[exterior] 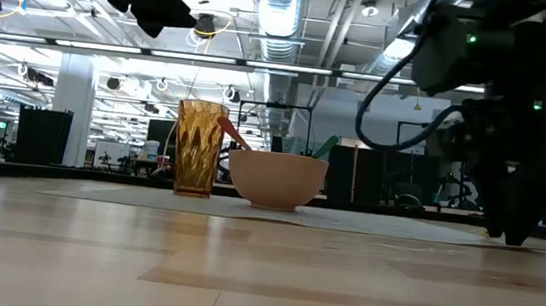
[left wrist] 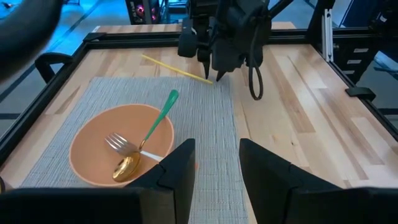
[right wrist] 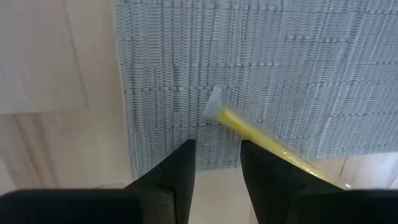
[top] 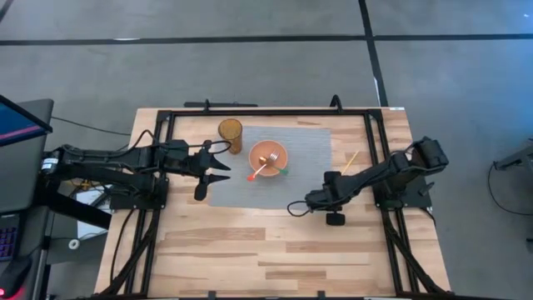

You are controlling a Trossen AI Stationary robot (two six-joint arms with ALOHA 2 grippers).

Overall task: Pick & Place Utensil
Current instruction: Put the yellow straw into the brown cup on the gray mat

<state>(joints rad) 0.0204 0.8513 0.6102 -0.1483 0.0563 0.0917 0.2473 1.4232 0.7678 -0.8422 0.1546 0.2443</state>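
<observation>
Utensil (right wrist: 273,146) lies beside right claw (right wrist: 217,163).

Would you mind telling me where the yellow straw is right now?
In the high view the yellow straw lies on the table's right side, just off the grey mat's right edge, near the right gripper.

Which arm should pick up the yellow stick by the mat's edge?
Right. The right gripper hangs directly over the end of the yellow stick, fingers open; the left gripper waits across the mat, beyond the bowl.
</observation>
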